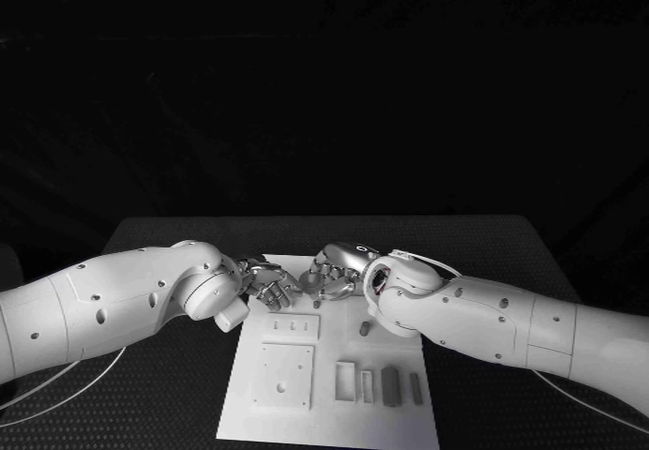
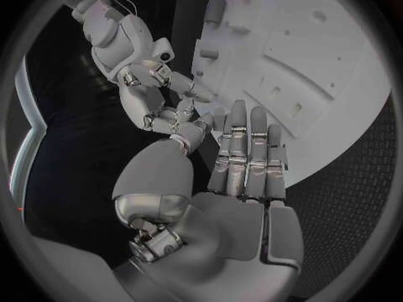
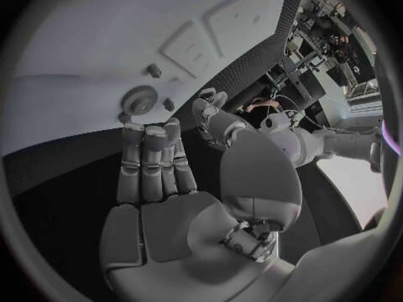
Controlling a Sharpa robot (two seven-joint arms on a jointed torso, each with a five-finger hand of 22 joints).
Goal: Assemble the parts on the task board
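Left hand: your left hand (image 1: 271,283) hovers over the far left part of the task board (image 1: 324,412). In the left wrist view its fingers (image 2: 248,156) lie straight and side by side, with nothing in them, so you can treat it as open and empty.

Right hand: your right hand (image 1: 336,272) sits just beside the left one, over the board's far edge near the middle. In the right wrist view its fingers (image 3: 151,158) are extended with the thumb apart, and I see nothing between them. It reads as open too.

Parts: the upright bars (image 1: 377,384) stand in a row near the board's near right corner, long axes running from near edge to far edge. A small dark peg (image 1: 364,327) stands alone towards the right edge, just near-side of your right hand.

Square plates: two raised plates (image 1: 287,373) lie on the board's left half, one behind the other.

Key relation: a round part sits beneath the hands, and the other loose parts lie on the near side of both hands. The round part is closest, and your right hand is the nearer one to it.

Writing: no brand, label or lettering can be read on the board or the parts.
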